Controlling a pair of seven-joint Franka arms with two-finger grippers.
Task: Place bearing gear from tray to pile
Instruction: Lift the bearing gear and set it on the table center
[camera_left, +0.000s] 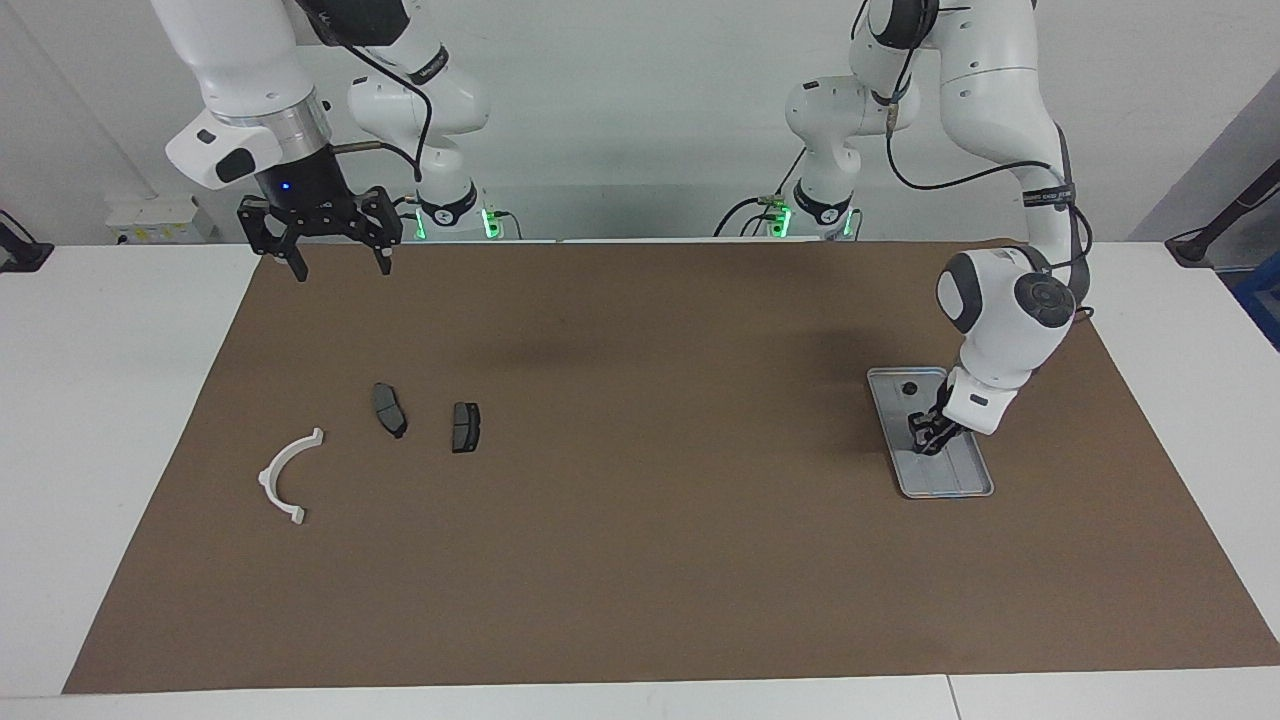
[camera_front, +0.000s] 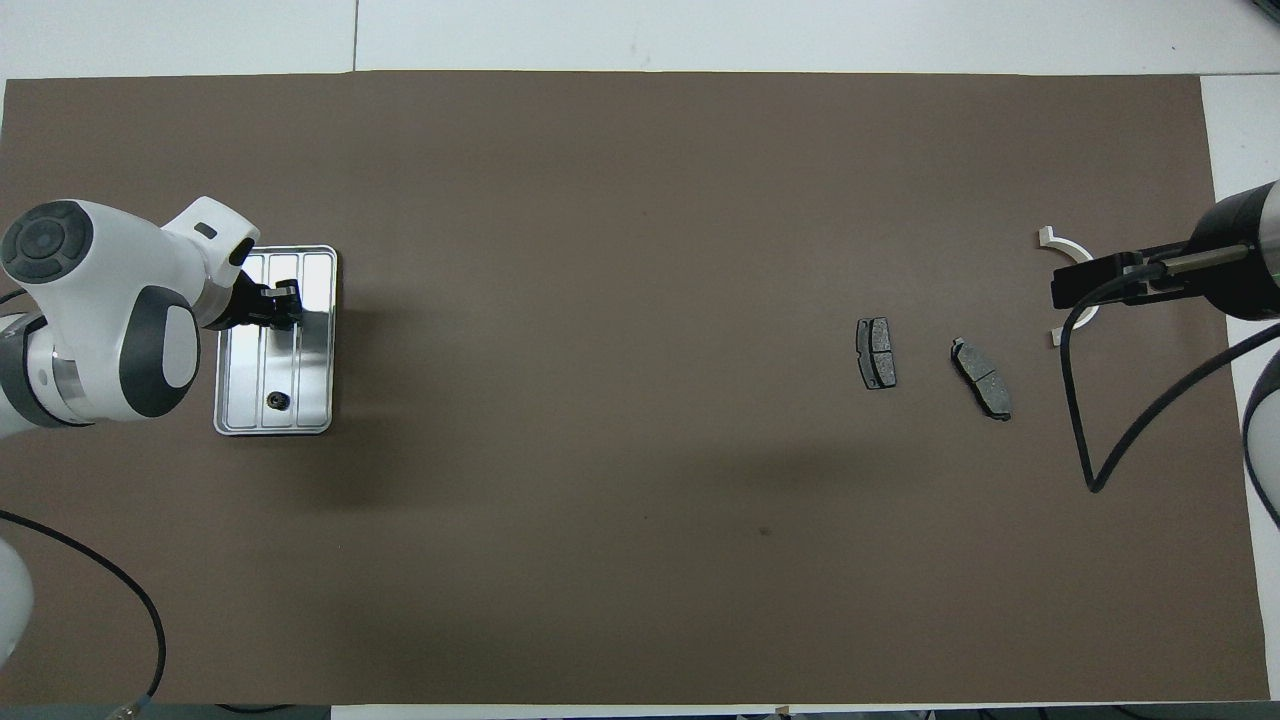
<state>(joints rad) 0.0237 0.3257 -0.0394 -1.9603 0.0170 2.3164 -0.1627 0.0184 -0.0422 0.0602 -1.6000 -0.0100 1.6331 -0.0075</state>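
No legible text anywhere

- A robotics lab or test cell, not a home or a shop.
- Two white jointed robot arms (camera_left: 1005, 110) stand bolted at one edge of a plain white table (camera_left: 110, 400), with green status lights glowing at their bases and black cables trailing from them.
- A flat brown rectangular mat (camera_left: 640, 560) covers most of the tabletop as a work surface.
- Bare pale grey walls rise past the arms, with no furniture or decoration.
- The few loose parts on the mat are industrial: a silver-grey ridged metal tray (camera_front: 311, 345) and dark grey brake-pad-shaped pieces (camera_front: 876, 352).
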